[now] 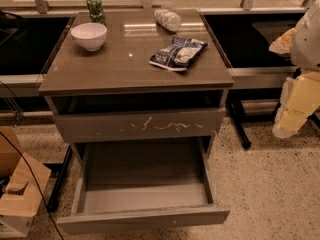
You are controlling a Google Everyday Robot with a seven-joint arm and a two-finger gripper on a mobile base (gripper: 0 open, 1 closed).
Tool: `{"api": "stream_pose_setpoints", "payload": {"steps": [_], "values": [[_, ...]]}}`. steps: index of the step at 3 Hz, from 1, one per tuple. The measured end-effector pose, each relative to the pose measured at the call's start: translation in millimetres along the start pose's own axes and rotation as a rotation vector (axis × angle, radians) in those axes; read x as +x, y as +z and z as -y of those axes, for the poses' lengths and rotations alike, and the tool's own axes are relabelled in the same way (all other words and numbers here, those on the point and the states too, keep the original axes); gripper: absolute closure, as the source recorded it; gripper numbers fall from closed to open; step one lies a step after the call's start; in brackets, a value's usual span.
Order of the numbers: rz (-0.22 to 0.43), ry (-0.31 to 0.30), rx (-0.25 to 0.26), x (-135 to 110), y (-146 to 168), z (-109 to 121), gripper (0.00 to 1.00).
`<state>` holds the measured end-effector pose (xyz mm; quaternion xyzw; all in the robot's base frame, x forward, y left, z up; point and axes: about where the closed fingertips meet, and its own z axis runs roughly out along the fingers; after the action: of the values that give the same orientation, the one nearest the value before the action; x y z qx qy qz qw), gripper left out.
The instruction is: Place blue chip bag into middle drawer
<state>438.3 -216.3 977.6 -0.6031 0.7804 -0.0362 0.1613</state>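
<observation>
Blue chip bag [178,53] dark blue and white, grey-brown middle drawer [145,219], white bowl [89,35], pale-yellow hand [290,116] at right edge

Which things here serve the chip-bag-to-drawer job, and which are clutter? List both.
Job: blue chip bag on the cabinet top; open middle drawer, pulled out below; pincer, off to the cabinet's right.
Lying about: white bowl, green can, clear bottle, scratched drawer, cardboard box.

White bowl [89,35] at the worktop's [120,66] back left, green can [95,9] just behind; clear plastic bottle [167,19] lying at the back. Cardboard box [20,194] on the floor, left. Pincer [289,115] hangs far right.
</observation>
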Motion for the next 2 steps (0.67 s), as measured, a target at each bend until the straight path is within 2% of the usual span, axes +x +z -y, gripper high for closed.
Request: {"api": "stream_pose_setpoints", "payload": {"steps": [1,2], "values": [[0.000,0.000,0.000,0,0,0,0.00],[0.065,0.021,0.001,-15,10,1,0.00]]}}
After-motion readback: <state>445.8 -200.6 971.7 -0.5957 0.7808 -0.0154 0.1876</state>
